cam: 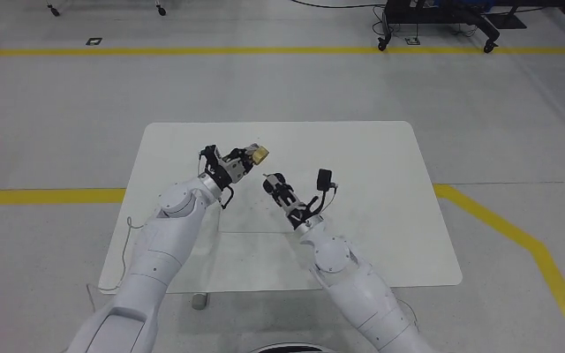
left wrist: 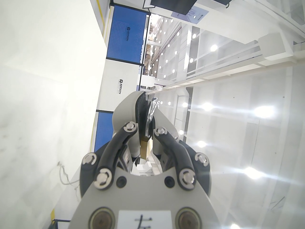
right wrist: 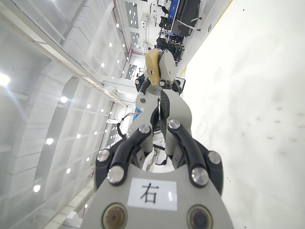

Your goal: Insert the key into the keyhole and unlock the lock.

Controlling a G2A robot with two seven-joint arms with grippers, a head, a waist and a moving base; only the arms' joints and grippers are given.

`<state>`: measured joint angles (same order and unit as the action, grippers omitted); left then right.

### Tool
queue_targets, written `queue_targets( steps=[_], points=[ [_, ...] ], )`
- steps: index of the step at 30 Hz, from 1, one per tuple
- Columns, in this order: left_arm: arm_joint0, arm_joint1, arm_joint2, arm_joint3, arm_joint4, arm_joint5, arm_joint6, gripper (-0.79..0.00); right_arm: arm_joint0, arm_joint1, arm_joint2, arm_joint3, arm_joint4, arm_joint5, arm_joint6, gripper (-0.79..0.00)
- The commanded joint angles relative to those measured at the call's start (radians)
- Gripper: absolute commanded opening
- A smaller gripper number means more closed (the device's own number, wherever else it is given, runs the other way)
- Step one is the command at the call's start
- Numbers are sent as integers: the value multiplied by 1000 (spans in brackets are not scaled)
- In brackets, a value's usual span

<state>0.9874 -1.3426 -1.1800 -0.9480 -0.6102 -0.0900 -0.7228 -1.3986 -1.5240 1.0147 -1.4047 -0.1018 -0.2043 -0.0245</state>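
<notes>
Above the white table [cam: 371, 168], my left gripper [cam: 243, 159] is shut on a brass padlock [cam: 258, 153]. In the left wrist view its fingers [left wrist: 126, 110] clamp the silver shackle [left wrist: 151, 110], with the brass body [left wrist: 144, 147] showing below it. My right gripper [cam: 268, 181] is just beside it, shut on a small metal key [right wrist: 159, 107] whose tip points at the padlock [right wrist: 152, 65]. The keyhole [right wrist: 150, 71] faces the key, a short gap away. Both are held in the air, off the tabletop.
The table's bare top spreads right of the arms, with its front edge [cam: 353, 284] close to the robot. Yellow floor lines [cam: 265, 50] run behind and beside the table. A black wheeled frame [cam: 437, 22] stands far back right.
</notes>
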Motion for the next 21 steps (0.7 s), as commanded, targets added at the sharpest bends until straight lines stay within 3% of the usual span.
queue_targets(
  steps=[1, 7, 21],
  points=[
    [0, 1, 4, -5, 23, -10, 8, -785, -6, -3, -7, -1, -26, -18, -59, -785],
    [1, 0, 8, -8, 43, -14, 12, -785, -12, -9, -25, 1, -79, -28, -138, -785],
    [4, 5, 15, -21, 107, -51, -21, -785, 13, -20, -39, 9, -78, 4, -138, -785]
  ],
)
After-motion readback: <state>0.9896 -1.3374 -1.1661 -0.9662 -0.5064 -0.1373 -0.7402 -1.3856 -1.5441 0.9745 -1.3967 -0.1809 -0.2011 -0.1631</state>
